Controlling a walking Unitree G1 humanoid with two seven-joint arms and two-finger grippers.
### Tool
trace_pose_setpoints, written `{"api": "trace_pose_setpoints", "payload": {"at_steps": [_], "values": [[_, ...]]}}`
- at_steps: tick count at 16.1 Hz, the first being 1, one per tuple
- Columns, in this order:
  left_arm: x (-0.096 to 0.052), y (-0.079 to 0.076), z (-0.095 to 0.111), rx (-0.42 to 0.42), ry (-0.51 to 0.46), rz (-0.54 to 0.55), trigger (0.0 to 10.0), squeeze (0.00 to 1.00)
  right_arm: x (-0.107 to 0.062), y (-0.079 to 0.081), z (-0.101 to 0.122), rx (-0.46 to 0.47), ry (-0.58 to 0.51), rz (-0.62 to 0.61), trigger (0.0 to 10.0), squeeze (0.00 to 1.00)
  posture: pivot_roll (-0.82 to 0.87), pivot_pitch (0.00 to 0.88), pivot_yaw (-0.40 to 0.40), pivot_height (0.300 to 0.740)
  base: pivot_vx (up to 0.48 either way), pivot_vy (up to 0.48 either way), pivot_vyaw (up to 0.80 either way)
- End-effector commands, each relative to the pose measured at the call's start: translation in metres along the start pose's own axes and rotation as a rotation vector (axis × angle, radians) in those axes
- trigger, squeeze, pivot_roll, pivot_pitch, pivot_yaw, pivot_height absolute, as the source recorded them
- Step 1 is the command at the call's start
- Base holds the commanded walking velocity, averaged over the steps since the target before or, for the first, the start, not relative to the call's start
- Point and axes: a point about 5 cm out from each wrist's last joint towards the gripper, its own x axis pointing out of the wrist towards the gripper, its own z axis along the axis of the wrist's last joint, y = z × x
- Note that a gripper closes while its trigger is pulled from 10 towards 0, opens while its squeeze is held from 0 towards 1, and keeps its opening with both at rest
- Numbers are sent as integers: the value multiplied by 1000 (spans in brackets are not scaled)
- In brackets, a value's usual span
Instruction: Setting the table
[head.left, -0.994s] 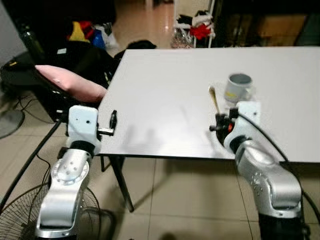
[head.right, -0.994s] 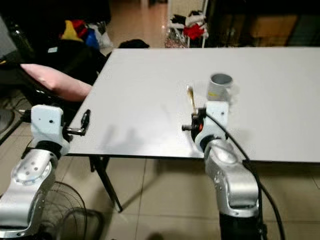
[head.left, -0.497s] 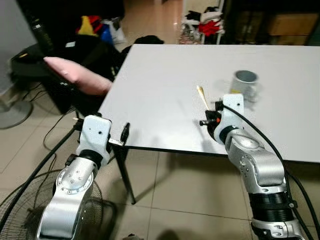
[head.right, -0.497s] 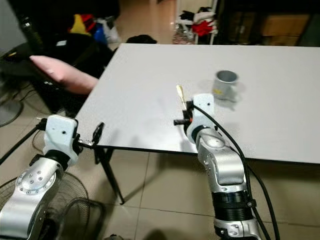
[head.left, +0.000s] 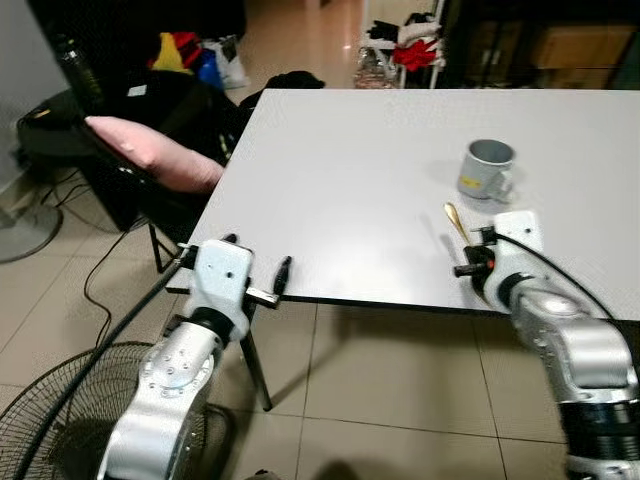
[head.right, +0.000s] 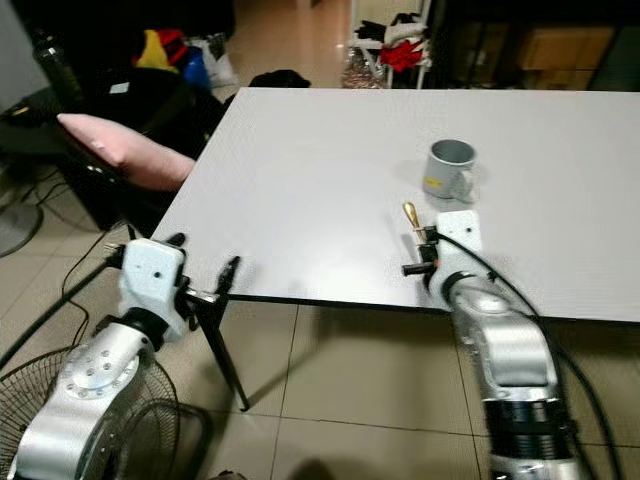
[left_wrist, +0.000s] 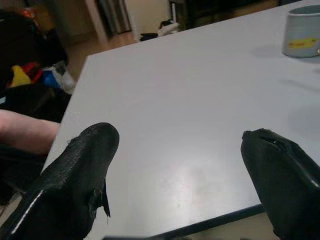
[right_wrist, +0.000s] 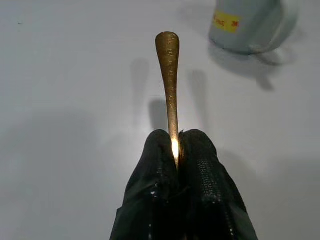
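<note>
At the far left, a black chair (head.left: 120, 165) carries a pink cushion (head.left: 150, 153), just beside the left edge of the worktop (head.left: 340, 180). On the floor at the near left stands a fan (head.left: 50, 420) with a wire grille, and a black cable (head.left: 90, 360) runs up along the left arm.

The left gripper (head.left: 283, 276) hangs just off the near-left corner of the worktop, well above the height of its edge. In the left wrist view its two black fingers (left_wrist: 80, 175) stand wide apart with nothing between them — the bare grey surface spreads out beyond them.

Further right, on the right half of the worktop, a grey mug (head.left: 487, 170) stands upright with a small yellow label on its side; its handle seems to point to the right, though the blur makes that hard to be sure of.

Nearer than the mug and a little to its left, the right gripper (right_wrist: 176, 150) is over the worktop close to the near edge. Its fingers are pressed together on a slim golden piece of cutlery (right_wrist: 169, 75) — a spoon or fork handle, which of the two cannot be told. The rounded free end sticks out past the fingertips towards the far side, short of the mug, and throws a shadow on the worktop.

Beyond the far edge lie heaps of clothes (head.left: 400, 45) and coloured bags (head.left: 190, 55) on the floor.
</note>
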Motion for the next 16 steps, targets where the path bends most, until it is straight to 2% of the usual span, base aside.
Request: {"api": "trace_pose_setpoints", "payload": {"at_steps": [1,2,4,5,8,10,12,14,16], "values": [[-1,0,1,5,1,-12,10000,0,1,-7,11,5,-49,2,10000,0,-152,0,91,740,0,0,0],[-1,-1,1,5,1,-15,10000,0,2,-9,15,17,-58,13,10000,0,-160,0,93,740,0,0,0],[-2,0,0,7,8,-15,10000,0,5,-5,22,45,-59,59,10000,0,-159,0,91,740,0,0,0],[-3,1,-1,11,11,-14,10000,0,8,-4,20,49,-40,48,10000,0,-154,0,87,740,0,0,0],[-4,3,0,17,13,-18,10000,0,14,-14,12,45,-11,0,10000,0,-151,0,94,740,0,0,0],[-5,0,0,15,11,-56,10000,0,16,-31,6,33,29,-34,10000,0,-154,0,102,740,0,0,0],[-3,-4,2,17,3,-102,10000,0,17,-40,3,55,17,-44,10000,0,-157,0,107,740,0,0,0],[1,-11,8,-22,-18,-174,10000,0,20,-56,-2,57,23,-65,10000,0,-161,0,114,740,0,0,0],[0,-21,11,-57,-31,-276,10000,0,25,-63,1,75,7,-31,10000,0,-166,0,124,740,0,0,0]]}}
